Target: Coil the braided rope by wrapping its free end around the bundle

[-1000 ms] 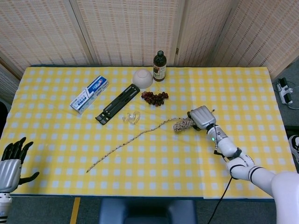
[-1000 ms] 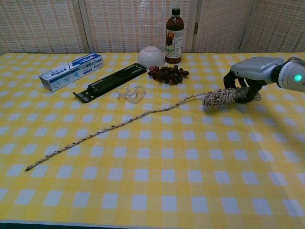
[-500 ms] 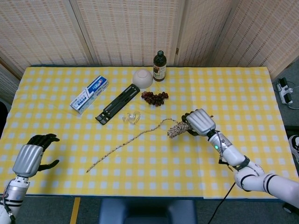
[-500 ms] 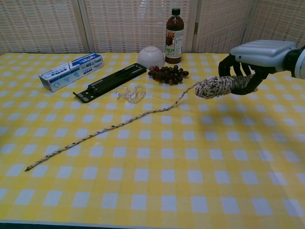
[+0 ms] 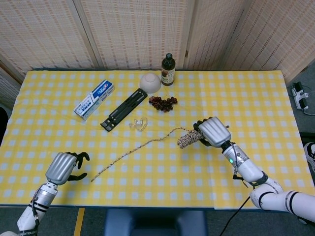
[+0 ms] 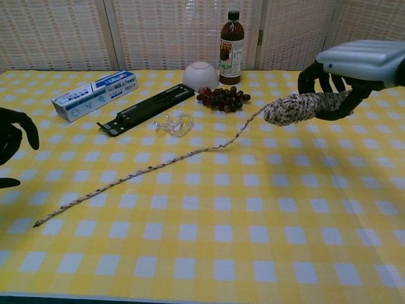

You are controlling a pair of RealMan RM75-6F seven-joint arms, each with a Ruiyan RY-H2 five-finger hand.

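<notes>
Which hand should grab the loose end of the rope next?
Probably the left hand: it is open and empty, close to the rope's free end. The right hand already holds the bundle.

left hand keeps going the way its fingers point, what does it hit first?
Most likely the free end of the rope. The left hand is open, fingers toward the robot's right, and that end lies on the table just past them. Height is unclear, so it could pass over the rope.
</notes>
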